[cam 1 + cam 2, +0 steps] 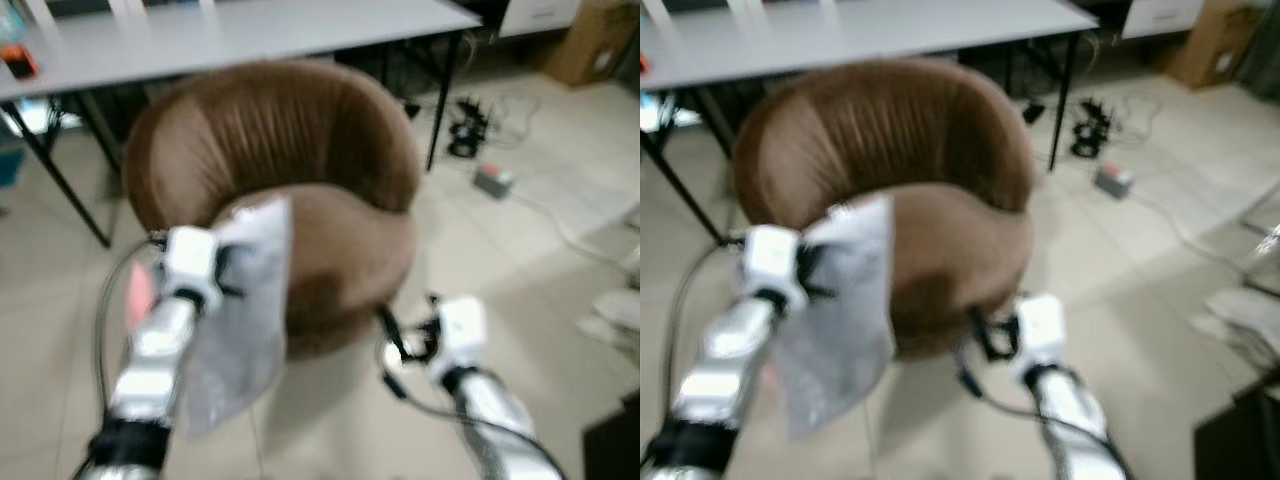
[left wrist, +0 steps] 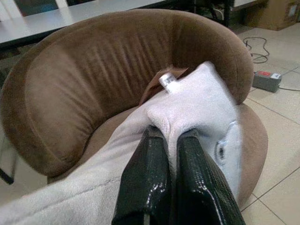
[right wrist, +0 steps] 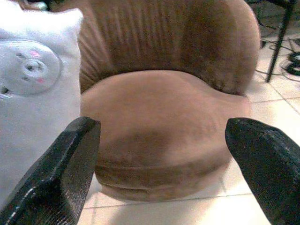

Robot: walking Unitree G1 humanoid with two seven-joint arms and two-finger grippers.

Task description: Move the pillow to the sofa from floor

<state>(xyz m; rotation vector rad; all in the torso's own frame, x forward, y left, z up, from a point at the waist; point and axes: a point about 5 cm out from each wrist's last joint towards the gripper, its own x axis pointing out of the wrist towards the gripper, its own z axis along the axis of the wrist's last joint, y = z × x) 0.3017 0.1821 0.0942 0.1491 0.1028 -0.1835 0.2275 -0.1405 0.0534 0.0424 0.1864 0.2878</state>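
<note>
A white fluffy pillow (image 1: 240,310) hangs in the air in front of the brown round sofa chair (image 1: 290,150), over the left part of its seat edge. My left gripper (image 2: 171,140) is shut on the pillow's upper edge, its black fingers (image 2: 150,183) pinching the fabric. The pillow (image 3: 33,84) carries a round face print with pink marks. My right gripper (image 3: 164,140) is open and empty, low in front of the sofa seat (image 3: 159,122), to the right of the pillow. The right arm (image 1: 460,340) is near the seat's front right.
A grey table (image 1: 250,35) stands behind the sofa, its black legs (image 1: 445,100) beside it. Cables and a power strip (image 1: 493,178) lie on the tiled floor at the right. A cardboard box (image 1: 590,40) is at the far right.
</note>
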